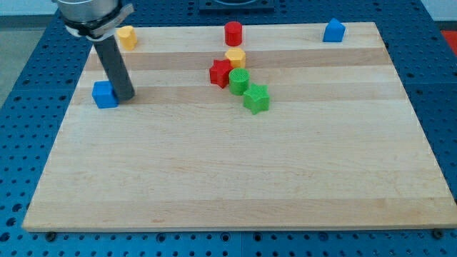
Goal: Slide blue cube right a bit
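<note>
1. A pale wooden bench lies on a blue perforated surface that shows on every side of it; the bench's far edge runs along the view's top and its near edge along the view's bottom.
2. The blue cube sits near the bench's left edge, in the far half, with only a narrow strip of wood between it and that edge.
3. My tip stands on the bench just beside the blue cube's right face, touching it or nearly so; I cannot tell which. The dark rod rises from there, up and to the left, out of the view's top.
4. There is no pincer on this arm, so no jaw state can be told; the rod simply ends at the tip.
5. To the right of the tip the wood is open as far as a cluster near the bench's middle: a red star, a yellow block, a green cylinder and a green star, packed close together.
6. Along the far edge stand a yellow block at the left, a red cylinder in the middle and a blue house-shaped block at the right.
7. The whole near half of the bench carries no blocks.
</note>
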Action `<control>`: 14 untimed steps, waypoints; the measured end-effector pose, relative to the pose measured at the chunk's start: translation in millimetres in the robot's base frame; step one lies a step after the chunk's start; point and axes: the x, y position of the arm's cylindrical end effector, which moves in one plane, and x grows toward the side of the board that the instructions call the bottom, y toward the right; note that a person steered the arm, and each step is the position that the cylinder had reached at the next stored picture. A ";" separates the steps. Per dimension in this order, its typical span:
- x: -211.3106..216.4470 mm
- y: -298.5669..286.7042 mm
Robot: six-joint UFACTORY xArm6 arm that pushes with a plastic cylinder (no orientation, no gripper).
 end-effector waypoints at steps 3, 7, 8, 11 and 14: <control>11.9 9.4; 65.6 -93.2; 47.6 -93.6; -4.7 -87.6; 1.6 -69.2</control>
